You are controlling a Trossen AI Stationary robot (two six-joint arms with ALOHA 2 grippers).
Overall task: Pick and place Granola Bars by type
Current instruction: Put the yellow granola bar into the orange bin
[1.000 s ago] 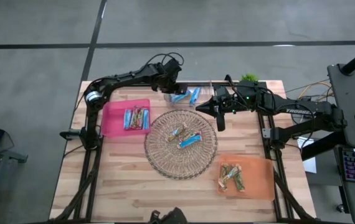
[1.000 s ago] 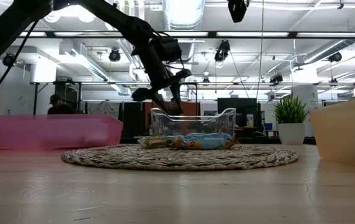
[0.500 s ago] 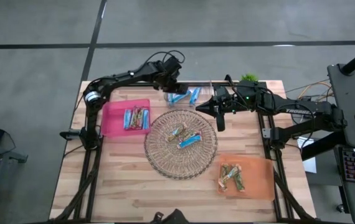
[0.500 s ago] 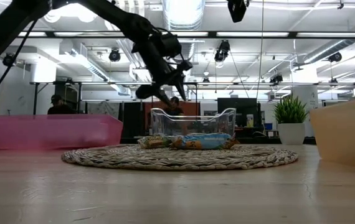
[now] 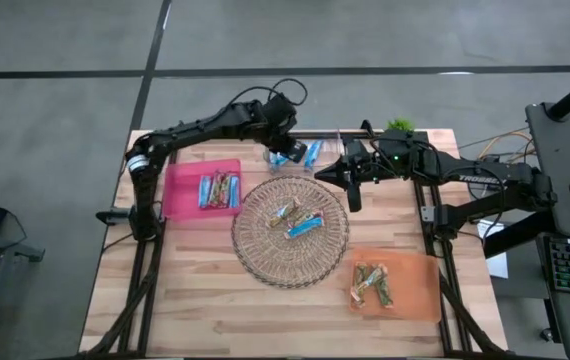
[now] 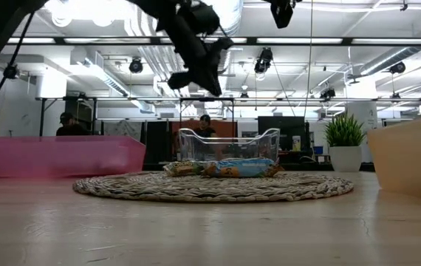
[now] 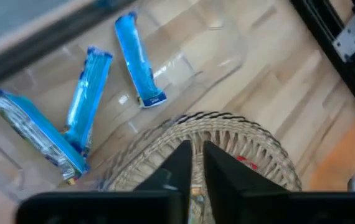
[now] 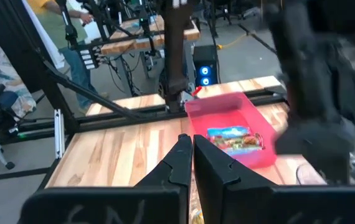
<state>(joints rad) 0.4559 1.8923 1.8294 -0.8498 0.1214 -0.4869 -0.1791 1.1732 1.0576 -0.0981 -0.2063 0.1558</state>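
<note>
Three bright blue Granola Bars (image 7: 89,93) lie flat in a clear tray (image 5: 300,158) at the table's far middle. My left gripper (image 5: 285,135) hangs above that tray, shut and with nothing in it (image 7: 196,158). A few more bars (image 5: 297,220), one of them blue, lie on the round wicker tray (image 5: 255,265). Multicoloured bars (image 5: 220,190) rest in the pink tray (image 5: 180,195). Brownish-green bars (image 5: 372,284) rest in the orange tray (image 5: 415,285). My right gripper (image 5: 320,172) is shut and waits in the air by the wicker tray's far right rim.
A small potted plant (image 5: 400,125) stands at the table's far edge behind my right arm. In the low view the clear tray (image 6: 229,144) stands behind the wicker tray (image 6: 210,187). Bare wood lies along the table's near edge.
My left gripper has risen from just above the clear tray's left end to well above it, drifting slightly toward the table's far right. The bars and trays have stayed where they were.
</note>
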